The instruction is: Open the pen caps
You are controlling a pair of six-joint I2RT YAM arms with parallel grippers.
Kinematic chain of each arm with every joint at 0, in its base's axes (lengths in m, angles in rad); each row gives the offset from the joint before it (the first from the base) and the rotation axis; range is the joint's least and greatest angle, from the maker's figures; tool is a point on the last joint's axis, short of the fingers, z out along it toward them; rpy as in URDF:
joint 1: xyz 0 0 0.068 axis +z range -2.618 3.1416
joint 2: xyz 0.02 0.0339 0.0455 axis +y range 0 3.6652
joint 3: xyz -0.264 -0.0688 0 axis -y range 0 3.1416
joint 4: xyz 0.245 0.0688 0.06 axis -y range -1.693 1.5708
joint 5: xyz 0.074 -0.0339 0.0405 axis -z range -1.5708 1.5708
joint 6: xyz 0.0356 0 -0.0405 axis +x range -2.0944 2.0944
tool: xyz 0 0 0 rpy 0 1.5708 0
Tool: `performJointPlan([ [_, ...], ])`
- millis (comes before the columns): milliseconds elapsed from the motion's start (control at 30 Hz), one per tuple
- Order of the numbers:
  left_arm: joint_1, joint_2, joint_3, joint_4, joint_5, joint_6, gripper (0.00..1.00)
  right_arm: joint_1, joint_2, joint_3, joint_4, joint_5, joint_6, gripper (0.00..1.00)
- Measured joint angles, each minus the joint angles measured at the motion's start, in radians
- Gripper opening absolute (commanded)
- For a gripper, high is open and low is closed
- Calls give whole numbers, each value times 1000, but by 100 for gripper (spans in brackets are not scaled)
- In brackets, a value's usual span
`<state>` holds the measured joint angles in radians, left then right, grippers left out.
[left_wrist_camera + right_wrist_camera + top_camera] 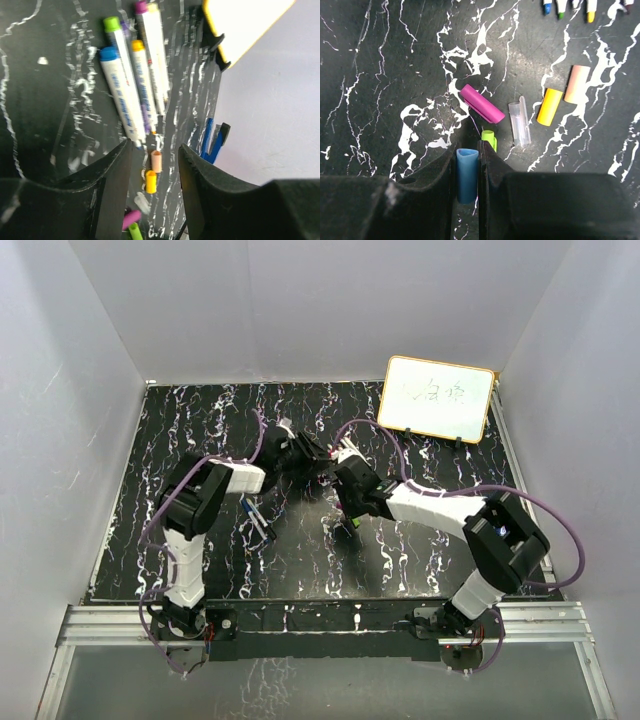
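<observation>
Several white-barrelled pens (131, 85) lie side by side on the black marbled table, their blue, green, yellow and purple ends farthest from my left gripper. Their tips (561, 7) show at the top of the right wrist view. Loose pen caps lie below them: peach (577, 83), yellow (549, 106), clear (519, 120), magenta (481, 103) and green (489, 138). My right gripper (468, 148) is shut on a blue cap (467, 175), just above the table. My left gripper (155, 149) hangs open and holds nothing, over the peach cap (156, 161) and yellow cap (150, 181).
A yellow-framed whiteboard (438, 397) stands on black feet at the back right. A blue and black object (212, 140) lies to the right of the caps. Another small blue object (258, 518) lies beside the left forearm. White walls close in three sides.
</observation>
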<state>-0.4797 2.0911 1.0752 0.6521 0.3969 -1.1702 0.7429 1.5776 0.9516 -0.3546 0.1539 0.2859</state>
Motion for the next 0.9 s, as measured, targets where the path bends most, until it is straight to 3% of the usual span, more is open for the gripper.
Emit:
performJointPlan([
  [133, 5, -131, -13, -67, -35, 50, 45, 0, 45, 0, 8, -22, 0, 1],
  [433, 24, -420, -94, -138, -111, 144, 48, 1, 62, 0, 21, -47, 2, 31],
  [733, 69, -480, -201, -227, -146, 185, 49, 2, 66, 0, 21, -52, 2, 32],
  [900, 89, -561, -233, -275, -175, 211, 55, 3, 61, 1, 21, -52, 0, 35],
])
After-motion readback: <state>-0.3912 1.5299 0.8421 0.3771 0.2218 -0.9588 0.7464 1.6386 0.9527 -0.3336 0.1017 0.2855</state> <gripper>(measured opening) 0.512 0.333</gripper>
